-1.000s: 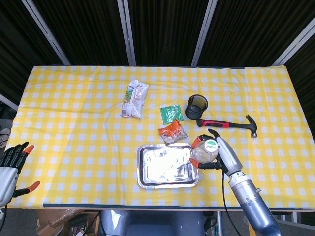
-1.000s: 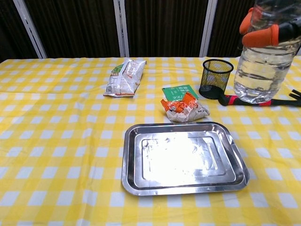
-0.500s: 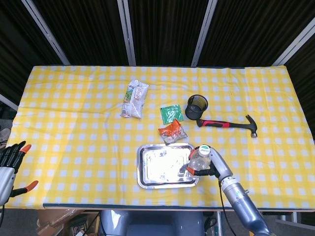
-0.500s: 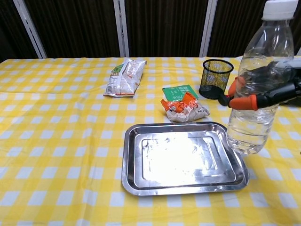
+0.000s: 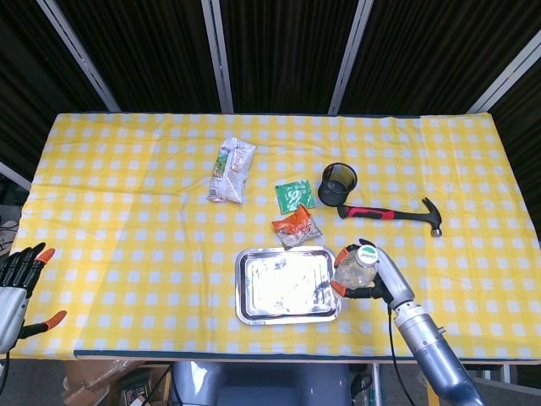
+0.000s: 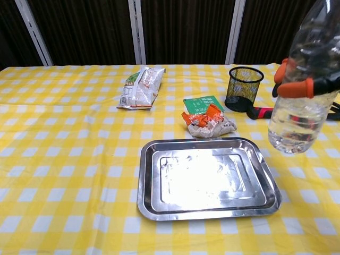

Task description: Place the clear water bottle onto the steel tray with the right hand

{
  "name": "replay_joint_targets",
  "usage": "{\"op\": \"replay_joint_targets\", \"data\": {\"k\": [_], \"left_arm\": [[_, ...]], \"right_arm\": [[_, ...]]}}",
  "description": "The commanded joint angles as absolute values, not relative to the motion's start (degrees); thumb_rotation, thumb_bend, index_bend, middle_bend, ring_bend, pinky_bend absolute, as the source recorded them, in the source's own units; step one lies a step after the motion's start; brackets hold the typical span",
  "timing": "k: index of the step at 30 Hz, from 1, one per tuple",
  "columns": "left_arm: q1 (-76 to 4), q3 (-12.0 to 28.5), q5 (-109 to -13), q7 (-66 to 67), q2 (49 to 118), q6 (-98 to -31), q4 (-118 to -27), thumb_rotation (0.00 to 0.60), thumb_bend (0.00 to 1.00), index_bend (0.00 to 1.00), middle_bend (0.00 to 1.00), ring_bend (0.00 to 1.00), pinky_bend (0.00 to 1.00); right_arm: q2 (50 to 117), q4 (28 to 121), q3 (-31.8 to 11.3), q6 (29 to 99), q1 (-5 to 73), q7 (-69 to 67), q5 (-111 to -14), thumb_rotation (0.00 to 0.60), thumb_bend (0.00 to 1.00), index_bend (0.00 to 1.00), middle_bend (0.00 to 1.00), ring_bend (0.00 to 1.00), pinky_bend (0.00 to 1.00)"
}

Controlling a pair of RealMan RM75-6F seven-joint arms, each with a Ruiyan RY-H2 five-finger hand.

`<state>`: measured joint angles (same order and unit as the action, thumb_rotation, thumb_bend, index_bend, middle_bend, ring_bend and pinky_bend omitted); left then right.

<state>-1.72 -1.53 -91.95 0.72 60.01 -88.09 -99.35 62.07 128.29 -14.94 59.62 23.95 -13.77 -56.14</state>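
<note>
We've got the clear water bottle (image 6: 303, 101) wrapped in the right hand (image 5: 372, 277), airborne just right of the steel tray (image 5: 242, 292). Risk: base probably clips the tray rim on entry and tips. Left hand (image 5: 17, 283) open, idle.

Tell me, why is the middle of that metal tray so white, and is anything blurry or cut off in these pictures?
Overhead light glares off the steel tray floor, washing out its centre in the chest view and, more weakly, the head view. In the chest view the clear water bottle, gripped by the right hand, looms large, its cap cropped at the top. Both views look sharp.
</note>
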Motion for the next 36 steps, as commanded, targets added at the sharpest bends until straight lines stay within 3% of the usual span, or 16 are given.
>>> {"op": "replay_joint_targets", "data": {"k": [1, 6, 13, 22, 29, 36], "left_arm": [[-1.6, -1.5, -91.8, 0.4, 59.8, -88.2, -99.4, 0.600, 0.18, 0.05, 0.00, 0.00, 0.00], [-1.4, -1.6, -91.9, 0.0, 59.6, -88.5, -99.6, 0.600, 0.18, 0.05, 0.00, 0.00, 0.00], [-1.4, -1.6, -91.7, 0.0, 59.5, -88.2, -99.6, 0.600, 0.18, 0.05, 0.00, 0.00, 0.00], [-1.4, -1.4, -91.5, -0.2, 59.5, -88.4, -99.5, 0.600, 0.18, 0.05, 0.00, 0.00, 0.00], [-1.5, -1.4, -91.7, 0.3, 59.7, -88.1, -99.5, 0.600, 0.18, 0.05, 0.00, 0.00, 0.00], [-1.6, -1.4, -91.6, 0.7, 59.8, -87.9, -99.5, 0.600, 0.18, 0.05, 0.00, 0.00, 0.00]], "right_arm": [[56.0, 133.9, -17.8, 61.8, 23.5, -12.7, -55.4, 0.600, 1.00, 1.00, 0.82, 0.42, 0.00], [47.3, 135.0, -23.3, 60.7, 24.4, -15.4, -55.8, 0.600, 1.00, 1.00, 0.82, 0.42, 0.00], [45.4, 135.0, -21.5, 56.8, 24.6, -17.3, -54.0, 0.600, 1.00, 1.00, 0.82, 0.42, 0.00], [54.3, 132.7, -16.4, 57.4, 26.4, -13.9, -49.5, 0.600, 1.00, 1.00, 0.82, 0.42, 0.00], [65.4, 124.6, -12.6, 56.8, 25.8, -16.7, -54.1, 0.600, 1.00, 1.00, 0.82, 0.42, 0.00], [70.3, 119.5, -10.8, 56.8, 24.5, -19.1, -58.2, 0.600, 1.00, 1.00, 0.82, 0.42, 0.00]]}}
